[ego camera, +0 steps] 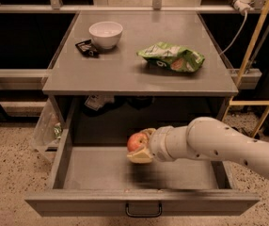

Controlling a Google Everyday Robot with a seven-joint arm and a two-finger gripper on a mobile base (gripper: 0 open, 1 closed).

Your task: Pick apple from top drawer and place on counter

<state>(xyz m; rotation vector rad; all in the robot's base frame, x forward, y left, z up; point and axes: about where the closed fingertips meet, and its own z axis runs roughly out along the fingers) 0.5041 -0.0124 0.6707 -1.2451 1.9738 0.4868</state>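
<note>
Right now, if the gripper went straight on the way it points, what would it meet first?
Likely the floor of the top drawer: the gripper, shut on the apple, points down and left, though height is unclear.
</note>
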